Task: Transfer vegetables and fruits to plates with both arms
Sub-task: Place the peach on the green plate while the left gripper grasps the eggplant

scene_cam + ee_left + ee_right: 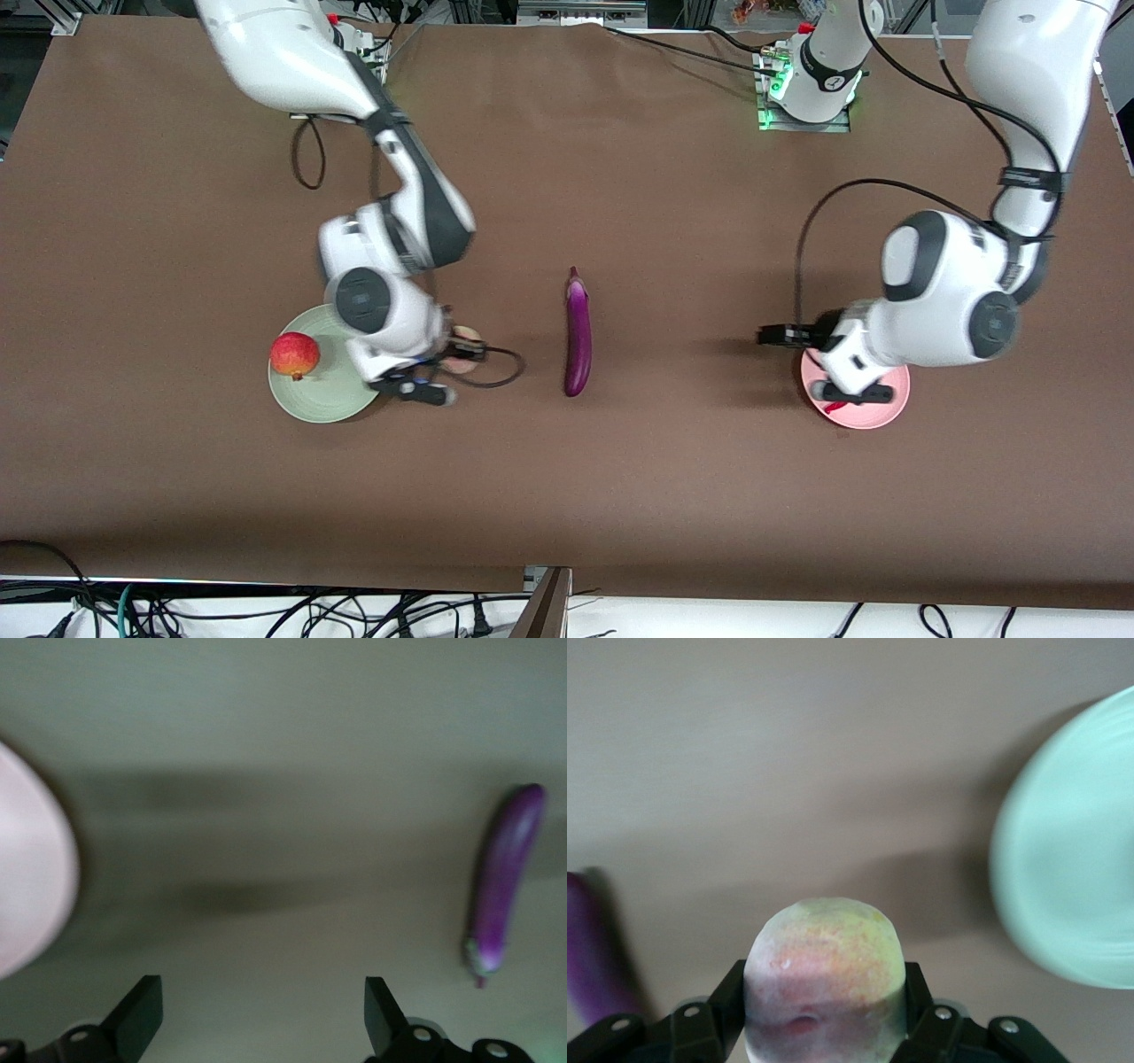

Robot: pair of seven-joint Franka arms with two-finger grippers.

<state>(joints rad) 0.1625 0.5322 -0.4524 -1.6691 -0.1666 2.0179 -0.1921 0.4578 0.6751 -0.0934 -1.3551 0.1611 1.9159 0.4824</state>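
My right gripper [462, 347] is shut on the pinkish-green peach [465, 335] [824, 966], over the table beside the pale green plate [323, 399] [1072, 868]. The red-and-yellow pomegranate [295, 354] sits on that plate. My left gripper [784, 335] [263, 1010] stands open and empty over the table, just off the pink plate [890, 399] [31, 868]. A sliver of the red chili [833, 408] shows on the pink plate, mostly hidden under the left wrist. The purple eggplant [578, 332] [503, 877] [589, 948] lies on the table between the two plates.
The brown table [567, 496] runs wide nearer the front camera. A black cable [505, 368] loops from the right wrist toward the eggplant. The arm bases [806, 89] stand at the table's edge farthest from the front camera.
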